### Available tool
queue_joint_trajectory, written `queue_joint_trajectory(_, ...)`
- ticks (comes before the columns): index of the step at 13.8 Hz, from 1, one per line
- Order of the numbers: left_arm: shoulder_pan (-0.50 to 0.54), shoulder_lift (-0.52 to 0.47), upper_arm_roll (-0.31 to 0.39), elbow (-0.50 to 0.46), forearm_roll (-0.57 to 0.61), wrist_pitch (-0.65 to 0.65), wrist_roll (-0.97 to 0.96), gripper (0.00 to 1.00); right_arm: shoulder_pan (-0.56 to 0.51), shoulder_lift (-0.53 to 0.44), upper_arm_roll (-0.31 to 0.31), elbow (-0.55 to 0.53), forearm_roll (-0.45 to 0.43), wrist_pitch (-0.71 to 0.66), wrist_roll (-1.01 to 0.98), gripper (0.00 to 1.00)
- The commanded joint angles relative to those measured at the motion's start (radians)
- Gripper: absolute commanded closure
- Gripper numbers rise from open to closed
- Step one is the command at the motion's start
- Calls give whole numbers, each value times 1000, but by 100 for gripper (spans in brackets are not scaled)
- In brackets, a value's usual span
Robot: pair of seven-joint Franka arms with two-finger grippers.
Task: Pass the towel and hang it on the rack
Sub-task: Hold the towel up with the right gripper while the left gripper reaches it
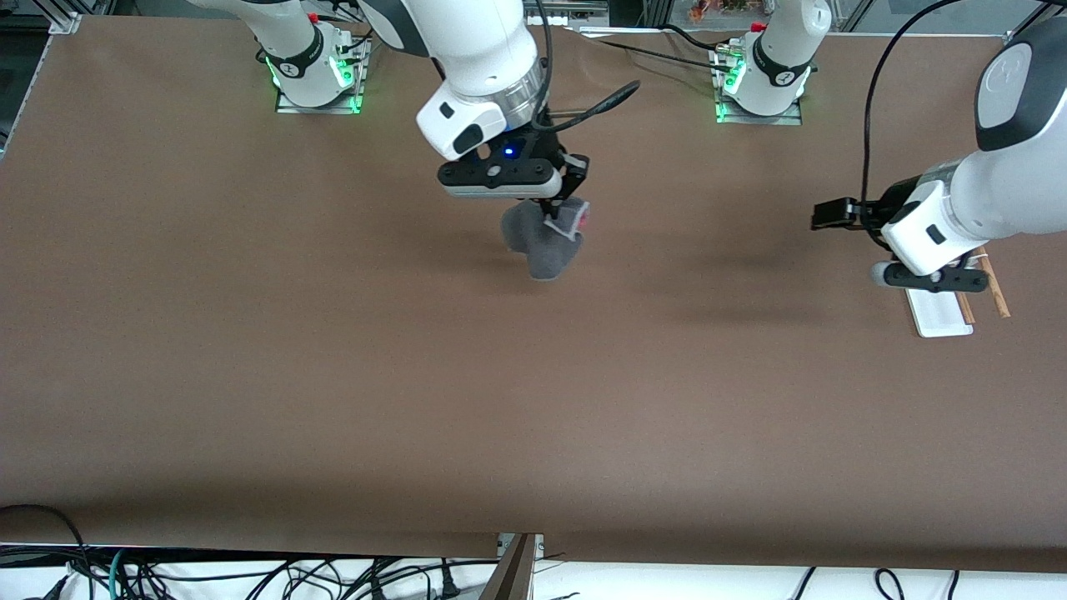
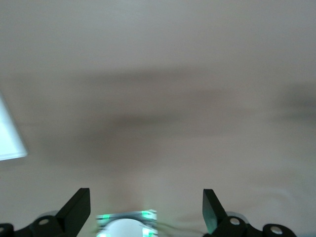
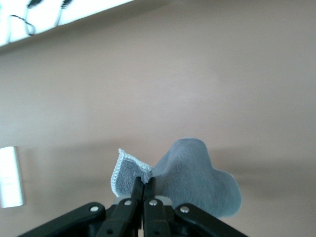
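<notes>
Your right gripper [image 1: 557, 208] pinches the small dark grey cloth towel [image 1: 546, 243], lifted for passing; your left gripper [image 2: 146, 210], spread, probably must come to it from beside the white-based, wooden-rod rack [image 1: 942, 312].

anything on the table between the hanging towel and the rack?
Nothing: in the front view, only bare brown table runs from the towel, held up by the shut right gripper, to the rack beside the open left gripper.

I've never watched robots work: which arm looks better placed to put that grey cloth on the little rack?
Probably the left. The left gripper hangs open beside the rack, while the right gripper, shut on the towel, is mid-table, apart from it.
</notes>
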Motion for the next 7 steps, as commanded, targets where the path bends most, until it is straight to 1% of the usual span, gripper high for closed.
queue_joint_trajectory(1, 17, -32, 1, -77, -184, 10, 70, 0, 31, 27, -9, 17, 19, 45, 24, 100)
queue_joint_trajectory(2, 11, -58, -4, -132, -213, 45, 73, 0, 34, 27, -9, 17, 20, 46, 24, 100)
queue_joint_trajectory(3, 8, -107, -30, -228, -256, 119, 74, 0, 35, 27, -9, 17, 20, 46, 24, 100)
queue_joint_trajectory(4, 14, -164, -63, -351, -293, 221, 112, 0, 35, 27, -9, 17, 20, 46, 24, 100)
queue_joint_trajectory(5, 14, -213, -88, -457, -319, 332, 193, 0, 37, 27, -9, 17, 20, 48, 24, 100)
queue_joint_trajectory(6, 14, -230, -103, -522, -348, 407, 273, 0, 38, 27, -9, 17, 20, 51, 24, 100)
queue_joint_trajectory(7, 14, -226, -105, -547, -385, 443, 372, 0, 43, 27, -9, 17, 20, 57, 24, 100)
